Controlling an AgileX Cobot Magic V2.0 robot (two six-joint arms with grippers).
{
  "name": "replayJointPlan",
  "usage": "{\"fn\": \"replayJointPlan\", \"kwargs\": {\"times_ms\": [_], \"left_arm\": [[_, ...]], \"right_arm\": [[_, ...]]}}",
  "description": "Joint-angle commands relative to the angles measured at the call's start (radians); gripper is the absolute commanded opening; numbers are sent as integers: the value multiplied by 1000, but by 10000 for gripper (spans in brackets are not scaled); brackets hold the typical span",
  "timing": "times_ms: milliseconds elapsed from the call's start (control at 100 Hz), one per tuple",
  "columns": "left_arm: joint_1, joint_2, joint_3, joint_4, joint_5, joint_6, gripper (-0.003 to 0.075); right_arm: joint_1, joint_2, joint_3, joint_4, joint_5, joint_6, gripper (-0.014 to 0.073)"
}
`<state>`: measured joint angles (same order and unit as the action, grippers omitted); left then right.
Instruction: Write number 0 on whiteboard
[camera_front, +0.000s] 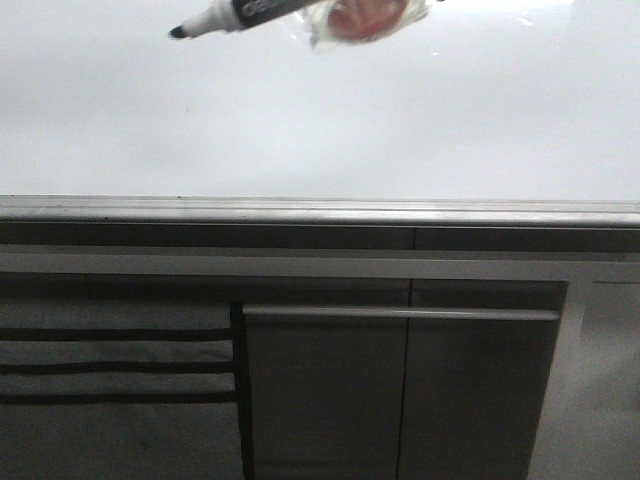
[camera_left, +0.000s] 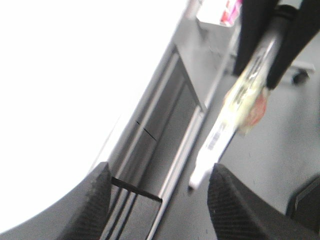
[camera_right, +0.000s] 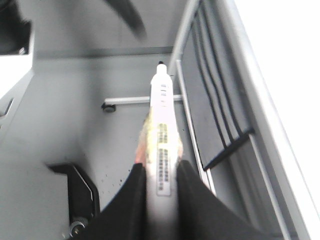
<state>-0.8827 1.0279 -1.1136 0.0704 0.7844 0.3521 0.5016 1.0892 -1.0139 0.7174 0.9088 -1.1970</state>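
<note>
The whiteboard (camera_front: 320, 120) fills the upper half of the front view, glossy white with a grey metal edge strip (camera_front: 320, 212) below it. No number 0 shows on it. A white marker pen (camera_front: 240, 14) with a black tip pointing left is at the top edge of the front view, wrapped in clear and pink tape (camera_front: 360, 20). I cannot tell if the tip touches the board. My right gripper (camera_right: 160, 167) is shut on the marker (camera_right: 162, 125); it also shows in the left wrist view (camera_left: 257, 75). My left gripper (camera_left: 159, 172) is open and empty beside the board's edge.
Dark grey cabinet panels (camera_front: 400, 400) with a silver handle bar (camera_front: 400, 313) stand below the board. Black stripes (camera_front: 110, 365) run across the left panel. A grey floor and a caster foot (camera_right: 107, 106) show in the right wrist view.
</note>
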Motion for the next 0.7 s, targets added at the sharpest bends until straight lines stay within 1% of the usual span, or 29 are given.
{"fn": "replayJointPlan", "kwargs": {"times_ms": [0,110,190,240,270,330,400,470,550,690], "left_arm": [[55,-86,-1,-29,-89,-58,400],[165,-199,96,-10,-165,-176,400],[264,-288,189,9,-220,-278,400],[323,-337,243,9,-243,-333,400],[355,-368,281,9,-256,-376,400],[421,-410,338,3,-283,-427,400],[484,-445,401,-2,-312,-477,400],[532,-457,448,-40,-332,-486,400],[566,-453,481,-83,-347,-486,400],[575,-436,491,-89,-356,-486,400]], "right_arm": [[-73,-56,-8,45,-27,77,-15],[-198,-107,66,45,-85,209,-15],[-308,-152,149,45,-166,367,-15],[-365,-178,209,72,-225,461,-15],[-398,-191,238,104,-264,485,-15],[-436,-215,286,196,-309,492,-15],[-453,-220,326,271,-305,492,-15],[-453,-220,349,290,-312,492,-15],[-453,-191,336,296,-307,492,-15],[-453,-89,244,292,-240,490,-15]]}}
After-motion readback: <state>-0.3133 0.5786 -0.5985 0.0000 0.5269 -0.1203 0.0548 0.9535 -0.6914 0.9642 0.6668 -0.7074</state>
